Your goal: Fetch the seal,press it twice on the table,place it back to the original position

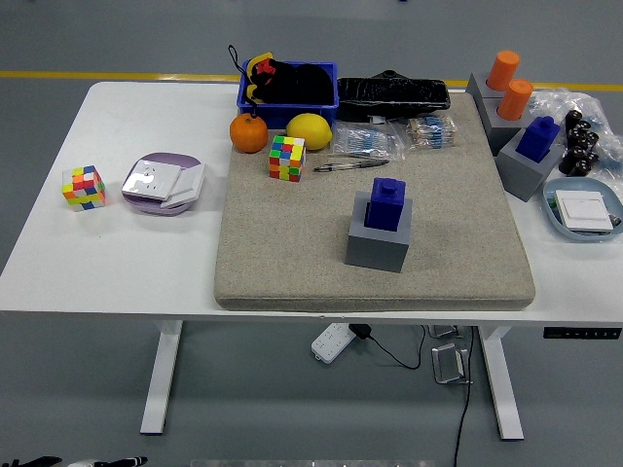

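A blue seal (388, 203) stands upright in a grey block holder (379, 238) on the beige felt mat (292, 253), right of the mat's middle. A second blue seal (537, 137) sits in another grey holder (526, 171) at the table's right side. Two orange seals (509, 84) stand in a grey holder at the back right. Neither of my hands appears over the table.
On the mat's far part lie a colour cube (287, 158), a pen (350, 165), an orange (248, 133), a lemon (310, 130) and bagged items (368, 141). A blue bin (288, 84) stands behind. Left of the mat are another cube (84, 187) and a purple plate (163, 183). A blue dish (582, 209) sits far right.
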`<state>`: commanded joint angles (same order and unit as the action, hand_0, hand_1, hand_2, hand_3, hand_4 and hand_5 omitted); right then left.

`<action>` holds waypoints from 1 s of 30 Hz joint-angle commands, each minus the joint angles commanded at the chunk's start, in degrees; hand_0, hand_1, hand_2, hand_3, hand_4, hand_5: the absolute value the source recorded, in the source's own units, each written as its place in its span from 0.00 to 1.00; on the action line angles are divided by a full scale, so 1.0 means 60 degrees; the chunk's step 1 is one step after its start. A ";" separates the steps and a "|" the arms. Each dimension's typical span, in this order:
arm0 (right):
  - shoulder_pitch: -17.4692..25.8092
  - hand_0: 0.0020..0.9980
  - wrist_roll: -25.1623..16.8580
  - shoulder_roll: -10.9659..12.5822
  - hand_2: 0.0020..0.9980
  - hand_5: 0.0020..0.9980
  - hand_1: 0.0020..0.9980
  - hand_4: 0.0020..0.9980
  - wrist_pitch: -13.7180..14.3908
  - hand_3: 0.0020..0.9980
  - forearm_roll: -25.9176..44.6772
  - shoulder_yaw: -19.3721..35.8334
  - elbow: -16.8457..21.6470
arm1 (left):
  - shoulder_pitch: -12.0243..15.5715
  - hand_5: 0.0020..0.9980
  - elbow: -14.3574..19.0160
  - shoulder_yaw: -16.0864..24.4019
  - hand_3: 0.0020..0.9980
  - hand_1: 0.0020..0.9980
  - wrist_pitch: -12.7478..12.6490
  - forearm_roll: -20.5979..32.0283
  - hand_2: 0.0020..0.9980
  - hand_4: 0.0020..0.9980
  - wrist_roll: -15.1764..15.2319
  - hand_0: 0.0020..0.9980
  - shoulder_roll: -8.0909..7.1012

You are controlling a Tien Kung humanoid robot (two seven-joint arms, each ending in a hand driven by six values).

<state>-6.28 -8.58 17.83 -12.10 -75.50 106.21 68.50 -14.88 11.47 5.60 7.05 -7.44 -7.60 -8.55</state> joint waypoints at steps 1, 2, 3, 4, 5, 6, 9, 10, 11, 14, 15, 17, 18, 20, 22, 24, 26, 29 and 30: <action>-0.0001 0.86 -0.0001 0.0000 0.74 0.33 0.76 1.00 0.0002 0.72 0.0000 0.0005 0.0005 | 0.0001 0.41 -0.0002 0.0004 0.84 0.81 0.0000 0.0002 0.79 0.79 0.0000 0.81 0.0002; -0.0004 0.86 -0.0003 0.0002 0.74 0.33 0.76 1.00 0.0010 0.72 -0.0018 0.0013 0.0011 | 0.0009 0.41 -0.0001 0.0004 0.84 0.81 0.0004 0.0002 0.79 0.79 -0.0004 0.81 0.0005; -0.0003 0.86 -0.0003 0.0000 0.74 0.33 0.76 1.00 0.0009 0.72 -0.0022 0.0023 0.0014 | 0.0020 0.41 -0.0004 -0.0009 0.84 0.81 0.0003 0.0012 0.79 0.79 -0.0009 0.81 0.0009; 0.0003 0.86 -0.0005 -0.0003 0.74 0.33 0.76 1.00 0.0010 0.72 -0.0022 0.0036 0.0021 | 0.0032 0.41 -0.0010 -0.0026 0.84 0.81 0.0001 0.0026 0.79 0.79 -0.0014 0.81 0.0013; 0.0012 0.86 -0.0006 -0.0007 0.74 0.33 0.76 1.00 0.0015 0.72 -0.0027 0.0050 0.0033 | 0.0044 0.41 -0.0012 -0.0024 0.84 0.81 0.0001 0.0029 0.79 0.79 -0.0015 0.81 0.0014; 0.0022 0.86 -0.0007 -0.0011 0.74 0.33 0.76 1.00 0.0019 0.72 -0.0033 0.0063 0.0047 | 0.0056 0.41 -0.0012 -0.0007 0.84 0.81 0.0001 0.0025 0.79 0.79 -0.0012 0.81 0.0012; 0.0031 0.86 -0.0014 -0.0007 0.74 0.33 0.76 1.00 0.0013 0.72 -0.0040 0.0096 0.0078 | 0.0053 0.41 -0.0011 0.0026 0.84 0.81 0.0003 0.0008 0.79 0.79 -0.0005 0.81 0.0001; 0.0029 0.85 -0.0017 -0.0008 0.74 0.33 0.76 1.00 0.0013 0.72 -0.0046 0.0104 0.0083 | 0.0050 0.41 -0.0009 0.0035 0.84 0.81 0.0003 0.0002 0.79 0.79 -0.0001 0.81 -0.0003; 0.0026 0.85 -0.0019 -0.0008 0.74 0.33 0.76 1.00 0.0016 0.72 -0.0052 0.0112 0.0089 | 0.0047 0.41 -0.0009 0.0039 0.84 0.81 0.0003 0.0000 0.79 0.79 0.0002 0.81 -0.0006; 0.0001 0.85 -0.0023 -0.0007 0.74 0.33 0.76 1.00 0.0019 0.72 -0.0075 0.0132 0.0109 | 0.0033 0.41 -0.0014 0.0031 0.84 0.81 0.0005 0.0015 0.79 0.79 -0.0002 0.81 -0.0005; -0.0005 0.85 -0.0025 -0.0006 0.74 0.33 0.76 1.00 0.0019 0.72 -0.0084 0.0138 0.0115 | 0.0029 0.41 -0.0015 0.0028 0.84 0.81 0.0005 0.0020 0.79 0.79 -0.0004 0.81 -0.0001; -0.0005 0.85 -0.0026 -0.0004 0.75 0.33 0.76 1.00 0.0023 0.72 -0.0095 0.0157 0.0123 | 0.0019 0.41 -0.0015 0.0042 0.84 0.81 0.0010 0.0019 0.79 0.79 -0.0005 0.82 0.0004; 0.0001 0.85 -0.0027 -0.0004 0.75 0.33 0.76 1.00 0.0026 0.72 -0.0097 0.0169 0.0126 | 0.0012 0.41 -0.0012 0.0073 0.84 0.81 0.0010 0.0003 0.79 0.79 -0.0001 0.82 0.0005; 0.0004 0.85 -0.0026 -0.0004 0.75 0.33 0.76 1.00 0.0032 0.72 -0.0100 0.0183 0.0121 | -0.0006 0.41 -0.0011 0.0100 0.84 0.81 0.0009 0.0001 0.79 0.79 0.0000 0.82 0.0006; 0.0002 0.85 -0.0024 -0.0015 0.74 0.33 0.76 1.00 0.0037 0.72 -0.0114 0.0195 0.0105 | -0.0009 0.41 -0.0012 0.0045 0.84 0.81 0.0009 0.0025 0.79 0.79 -0.0012 0.82 0.0002; -0.0012 0.85 -0.0031 -0.0028 0.74 0.33 0.76 1.00 0.0050 0.72 -0.0114 0.0202 0.0087 | -0.0007 0.41 -0.0014 0.0034 0.84 0.81 0.0006 0.0031 0.79 0.79 -0.0009 0.82 -0.0008; -0.0028 0.85 -0.0034 -0.0031 0.74 0.33 0.76 1.00 0.0057 0.72 -0.0127 0.0199 0.0065 | -0.0006 0.41 -0.0012 0.0057 0.84 0.81 0.0008 0.0020 0.79 0.79 -0.0005 0.82 -0.0016; -0.0072 0.85 -0.0031 -0.0047 0.75 0.38 0.76 1.00 0.0059 0.72 -0.0146 0.0174 0.0027 | 0.0012 0.41 -0.0020 0.0028 0.84 0.81 0.0006 0.0051 0.79 0.79 -0.0014 0.81 -0.0016; -0.0090 0.85 -0.0030 -0.0057 0.75 0.38 0.76 1.00 0.0060 0.72 -0.0151 0.0164 0.0022 | 0.0022 0.41 -0.0022 0.0014 0.84 0.81 0.0003 0.0062 0.79 0.79 -0.0019 0.81 -0.0015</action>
<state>-6.81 -8.76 17.49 -11.74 -76.41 107.19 68.63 -14.75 11.34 5.69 7.07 -7.07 -7.71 -8.64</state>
